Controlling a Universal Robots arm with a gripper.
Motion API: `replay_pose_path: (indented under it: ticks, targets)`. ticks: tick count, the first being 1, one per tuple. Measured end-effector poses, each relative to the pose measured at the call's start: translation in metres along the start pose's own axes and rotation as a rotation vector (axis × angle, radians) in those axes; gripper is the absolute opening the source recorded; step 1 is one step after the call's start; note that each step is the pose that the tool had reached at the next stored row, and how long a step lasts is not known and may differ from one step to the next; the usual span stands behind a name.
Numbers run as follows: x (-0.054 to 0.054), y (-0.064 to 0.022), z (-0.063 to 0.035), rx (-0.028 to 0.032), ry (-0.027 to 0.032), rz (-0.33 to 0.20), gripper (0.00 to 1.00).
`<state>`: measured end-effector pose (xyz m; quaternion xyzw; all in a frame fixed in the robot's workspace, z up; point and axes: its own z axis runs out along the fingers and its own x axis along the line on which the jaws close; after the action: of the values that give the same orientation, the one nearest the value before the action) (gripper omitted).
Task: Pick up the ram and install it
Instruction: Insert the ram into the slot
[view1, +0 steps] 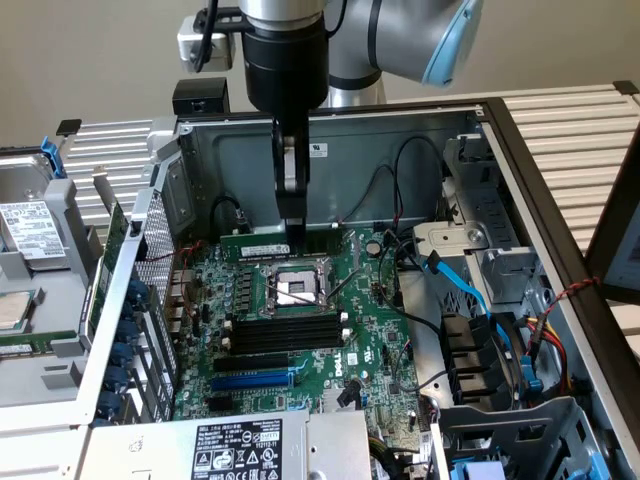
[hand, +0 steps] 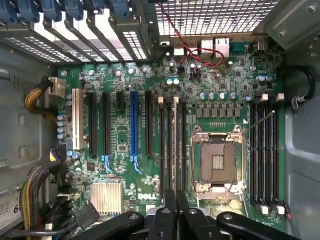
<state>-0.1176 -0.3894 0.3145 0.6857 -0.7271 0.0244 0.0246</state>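
The claw (view1: 294, 236) seemingly pinches the ram (view1: 262, 248) above the motherboard (view1: 372, 335) inside the case (view1: 350, 150).

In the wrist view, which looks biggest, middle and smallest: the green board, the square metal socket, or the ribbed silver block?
Largest to smallest:
1. green board
2. square metal socket
3. ribbed silver block, clearly smaller than the socket

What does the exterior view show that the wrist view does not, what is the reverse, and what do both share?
Exterior view: the robot arm over the open case, the blue cable and the power supply label. Wrist view: the white slot and the finned heatsink. Both: the fingers shut on the ram, the processor socket and the blue slot.
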Motion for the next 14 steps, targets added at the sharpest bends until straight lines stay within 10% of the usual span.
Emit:
replay_pose_path:
  ticks: [14]
  targets:
    - [0.004, -0.0010, 0.0194, -0.0069, -0.0015, 0.000, 0.13]
